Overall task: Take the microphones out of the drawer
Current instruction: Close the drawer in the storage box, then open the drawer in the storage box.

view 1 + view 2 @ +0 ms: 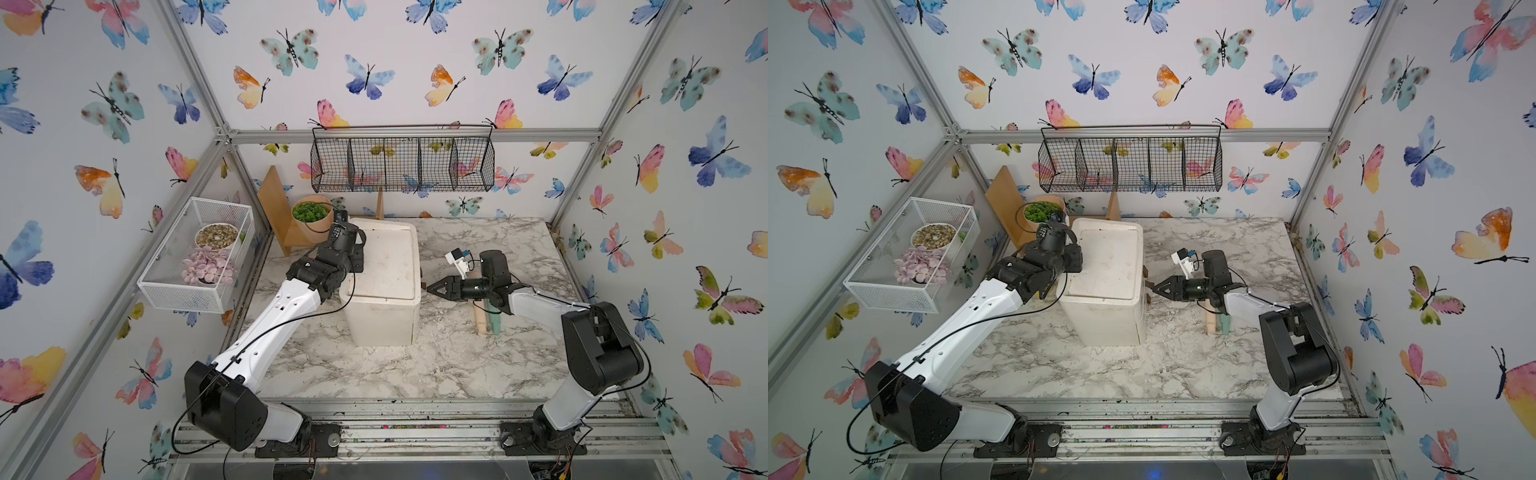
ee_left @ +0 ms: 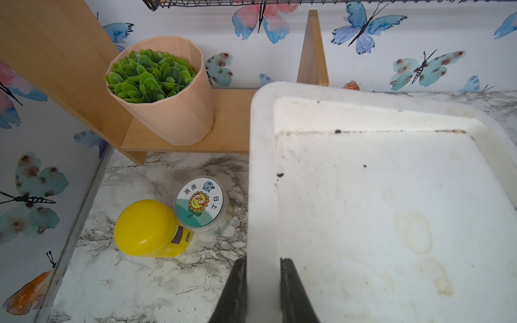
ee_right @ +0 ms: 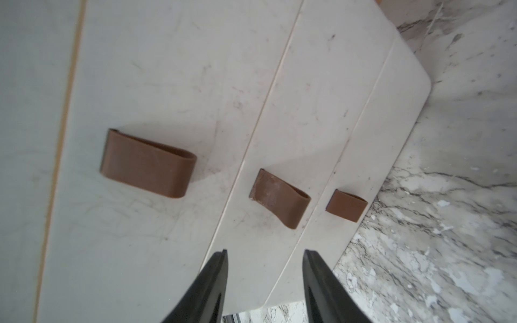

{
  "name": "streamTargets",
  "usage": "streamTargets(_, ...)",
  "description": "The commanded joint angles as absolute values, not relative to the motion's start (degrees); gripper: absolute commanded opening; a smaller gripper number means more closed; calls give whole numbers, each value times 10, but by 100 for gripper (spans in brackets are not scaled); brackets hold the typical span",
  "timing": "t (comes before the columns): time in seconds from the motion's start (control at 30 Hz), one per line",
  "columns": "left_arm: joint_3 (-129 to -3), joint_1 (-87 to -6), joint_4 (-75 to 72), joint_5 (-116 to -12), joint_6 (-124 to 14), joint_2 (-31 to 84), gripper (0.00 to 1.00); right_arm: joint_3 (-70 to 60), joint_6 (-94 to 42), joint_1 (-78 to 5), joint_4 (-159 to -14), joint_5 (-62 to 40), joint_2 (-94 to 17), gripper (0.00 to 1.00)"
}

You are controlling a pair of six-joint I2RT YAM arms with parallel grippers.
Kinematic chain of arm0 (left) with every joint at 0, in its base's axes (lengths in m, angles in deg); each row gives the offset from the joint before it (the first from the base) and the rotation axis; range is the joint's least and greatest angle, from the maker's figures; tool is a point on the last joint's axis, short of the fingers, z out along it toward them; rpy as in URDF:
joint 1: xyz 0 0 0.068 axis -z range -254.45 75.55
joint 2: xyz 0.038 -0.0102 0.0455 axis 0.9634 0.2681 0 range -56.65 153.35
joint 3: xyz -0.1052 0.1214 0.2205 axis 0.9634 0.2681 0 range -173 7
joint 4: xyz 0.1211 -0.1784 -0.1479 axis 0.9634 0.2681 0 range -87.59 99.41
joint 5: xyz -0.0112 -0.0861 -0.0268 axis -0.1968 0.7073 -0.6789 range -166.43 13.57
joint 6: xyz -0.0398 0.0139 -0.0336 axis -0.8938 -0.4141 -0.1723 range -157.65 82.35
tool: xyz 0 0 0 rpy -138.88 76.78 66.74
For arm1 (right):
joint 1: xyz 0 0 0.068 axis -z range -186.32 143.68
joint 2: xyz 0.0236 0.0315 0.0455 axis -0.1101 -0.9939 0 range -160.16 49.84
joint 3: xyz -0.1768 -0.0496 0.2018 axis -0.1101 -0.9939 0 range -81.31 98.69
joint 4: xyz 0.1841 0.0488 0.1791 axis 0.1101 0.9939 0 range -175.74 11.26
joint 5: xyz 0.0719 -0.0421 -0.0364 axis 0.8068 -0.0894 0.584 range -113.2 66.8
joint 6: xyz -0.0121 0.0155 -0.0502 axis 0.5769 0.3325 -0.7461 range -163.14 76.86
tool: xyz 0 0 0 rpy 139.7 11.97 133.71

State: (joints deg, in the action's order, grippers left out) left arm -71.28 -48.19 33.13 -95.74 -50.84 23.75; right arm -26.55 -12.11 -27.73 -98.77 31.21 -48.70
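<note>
I have the white drawer unit point(image 1: 380, 266) in the middle of both top views, standing on the marble table point(image 1: 457, 365). My left gripper point(image 2: 263, 260) is clamped on the raised rim of the unit's top. In the left wrist view one dark finger point(image 2: 236, 282) sits outside the rim and its partner inside, with the white edge pinched between them.

My right gripper point(image 1: 430, 287) comes in from the right of the frame and points at the unit's right face, just short of it. In the right wrist view its jaws are spread apart with nothing between them. They face three drawer fronts, each with a brown loop handle: a large one point(image 3: 148, 163), a middle one point(image 3: 279, 197) and a small one point(image 3: 347, 205). The fingertips sit nearest the middle handle without touching it.

All three fronts lie flush, so I cannot tell which drawer holds the microphone; it shows in none of the views.

A yellow container point(image 2: 148, 228) and a round labelled tub point(image 2: 200, 205) touch each other on the table just left of the unit. A potted green plant point(image 1: 312, 214) stands on a wooden shelf at its upper left.
</note>
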Motion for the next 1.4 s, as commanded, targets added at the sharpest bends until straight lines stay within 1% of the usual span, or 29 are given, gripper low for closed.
streamTargets(0.0,-692,-481,344,-980,-478,232,0,-272,-86,-275,-1058,341,-506,50)
streamTargets(0.43,-688,-482,343,-984,-476,232,0,-270,-9,-274,-1181,369,-561,50)
streamTargets(0.57,-687,-482,343,-985,-477,234,0,-270,5,-274,-1203,373,-572,48)
streamTargets(0.63,-687,-481,344,-985,-477,235,0,-271,12,-274,-1214,375,-577,42)
streamTargets(0.7,-688,-482,343,-985,-477,235,0,-272,21,-274,-1228,377,-579,30)
streamTargets(0.83,-688,-482,344,-985,-477,237,0,-276,27,-274,-1241,374,-580,13)
streamTargets(0.9,-688,-481,343,-986,-478,237,0,-278,27,-273,-1242,374,-580,8)
streamTargets(1.03,-688,-481,344,-986,-478,238,0,-288,24,-267,-1242,371,-573,2)
streamTargets(1.17,-688,-481,344,-987,-477,237,0,-299,4,-252,-1216,364,-557,2)
streamTargets(1.37,-688,-482,344,-988,-477,237,0,-318,-54,-208,-1133,354,-514,2)
